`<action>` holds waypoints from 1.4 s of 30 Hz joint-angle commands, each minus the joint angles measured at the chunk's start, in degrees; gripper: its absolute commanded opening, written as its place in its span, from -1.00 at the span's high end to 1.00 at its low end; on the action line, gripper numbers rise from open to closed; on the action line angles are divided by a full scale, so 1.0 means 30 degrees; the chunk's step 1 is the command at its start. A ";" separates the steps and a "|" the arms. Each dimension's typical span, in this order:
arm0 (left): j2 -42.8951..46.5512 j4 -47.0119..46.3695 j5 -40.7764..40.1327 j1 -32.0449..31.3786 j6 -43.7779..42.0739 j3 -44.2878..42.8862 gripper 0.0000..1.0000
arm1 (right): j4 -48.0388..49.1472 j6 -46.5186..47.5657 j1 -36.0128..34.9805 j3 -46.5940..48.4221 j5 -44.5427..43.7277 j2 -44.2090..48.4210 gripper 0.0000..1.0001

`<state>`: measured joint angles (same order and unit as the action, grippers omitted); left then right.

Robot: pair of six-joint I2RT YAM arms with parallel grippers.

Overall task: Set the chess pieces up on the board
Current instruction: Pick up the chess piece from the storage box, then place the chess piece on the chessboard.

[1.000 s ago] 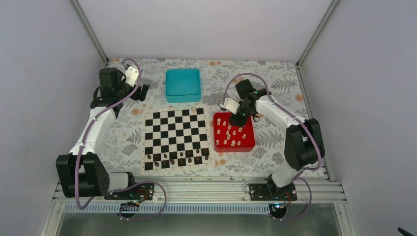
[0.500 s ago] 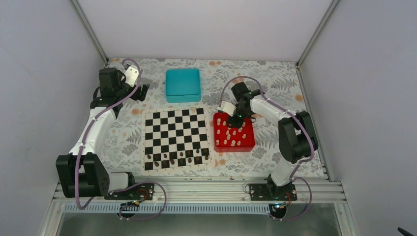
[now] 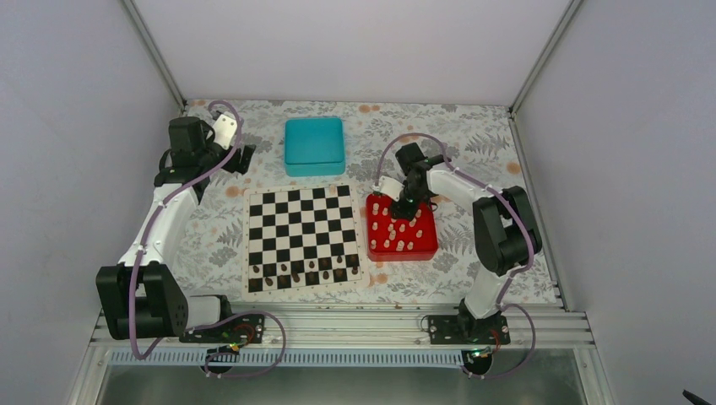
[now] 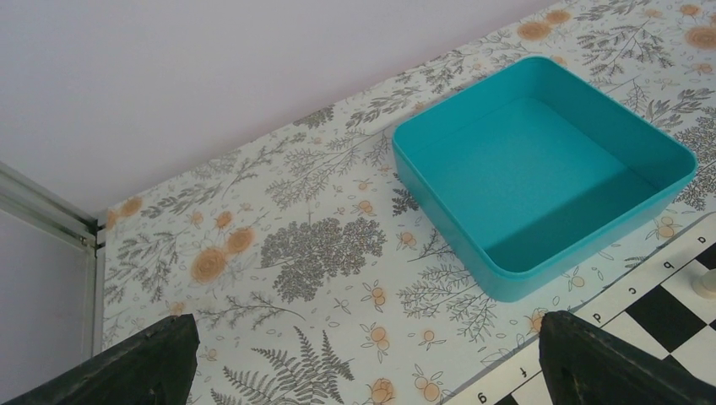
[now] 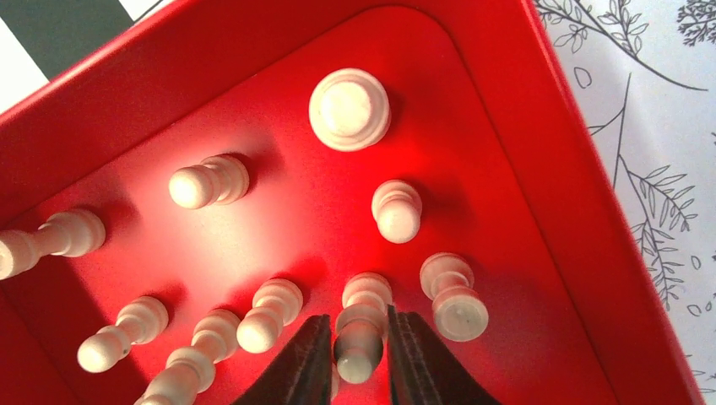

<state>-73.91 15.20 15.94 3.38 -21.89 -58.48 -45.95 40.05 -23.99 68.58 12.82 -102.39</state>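
**One board, one box, one tray, about fifteen pale pieces**

One board [image 3: 301,221], black-and-white checked with a thin pale border, is laid flat. One teal box [image 3: 314,145] is set at its 12 o'clock and one red tray [image 3: 431,240] at its 3 o'clock. Nine cream, turned chess pieces [image 5: 349,110] are counted in the tray from the right wrist view. The right gripper [image 5: 356,329] is closed narrowly on one of them, toward the tray's 12 o'clock. The left gripper [image 3: 242,157] is spread wide, with nothing held.

Right end effector [image 5: 359,359] points down, fingers pinched close; left end effector [image 4: 367,359] spread wide.
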 commanded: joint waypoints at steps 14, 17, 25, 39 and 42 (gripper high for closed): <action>0.0363 -0.0105 0.0537 0.0134 -0.0176 0.0046 -1.00 | -0.2734 -0.0487 -0.1268 0.3443 -0.0740 0.1038 0.89; 0.0484 -0.0029 0.0613 0.0119 -0.0169 0.0011 -1.00 | -0.3901 -0.0536 -0.1919 0.6091 -0.1160 0.0587 0.89; 0.0939 0.0013 0.0094 0.0189 -0.0189 -0.0233 -1.00 | -0.5265 -0.0302 -0.4441 1.3707 -0.0895 -0.3326 0.89; 0.1934 -0.0549 -0.1067 0.1062 -0.0262 0.0156 -1.00 | -0.4352 -0.0657 -0.7014 2.1059 -0.0742 -1.1180 0.90; 0.1931 -0.0549 -0.1056 0.1115 -0.0291 0.0150 -1.00 | -0.4022 -0.0713 -0.7324 2.0884 -0.0991 -1.1744 0.88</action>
<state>-69.04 15.05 13.26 6.33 -22.02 -58.46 -59.77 39.05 -44.66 130.67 9.93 -136.22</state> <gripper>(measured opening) 0.999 0.101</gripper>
